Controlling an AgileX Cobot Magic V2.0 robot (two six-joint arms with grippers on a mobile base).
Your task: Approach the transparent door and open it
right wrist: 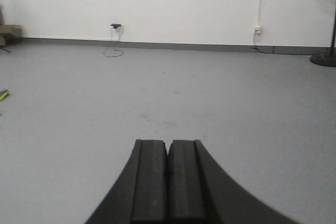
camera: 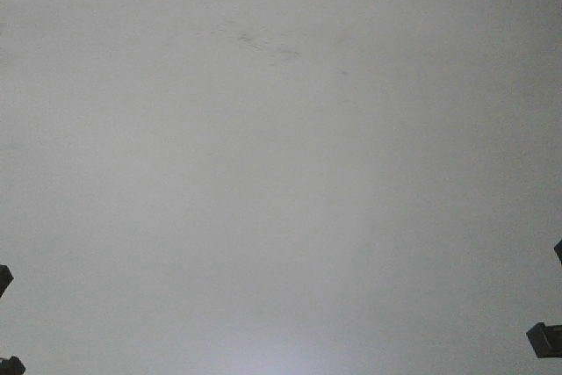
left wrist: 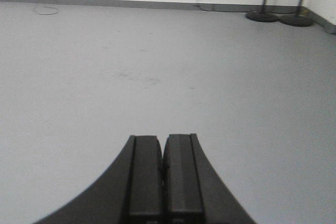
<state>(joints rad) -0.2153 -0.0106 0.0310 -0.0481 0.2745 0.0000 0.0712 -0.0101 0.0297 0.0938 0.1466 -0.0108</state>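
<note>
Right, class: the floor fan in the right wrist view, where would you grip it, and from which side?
Probably the thin upright pole of the floor fan, between head and round base. Come in level across the open floor, since the wall stands behind. The right end effector is shut, so open it first.

Left hand (left wrist: 163, 139) matte black, two flat rectangular fingers (left wrist: 146, 177) meeting at a thin seam, sides flaring outward in smooth curves, right hand (right wrist: 168, 143) of the same black build, dark grey blocky parts (camera: 545, 339) at the front view's lower corners
</note>
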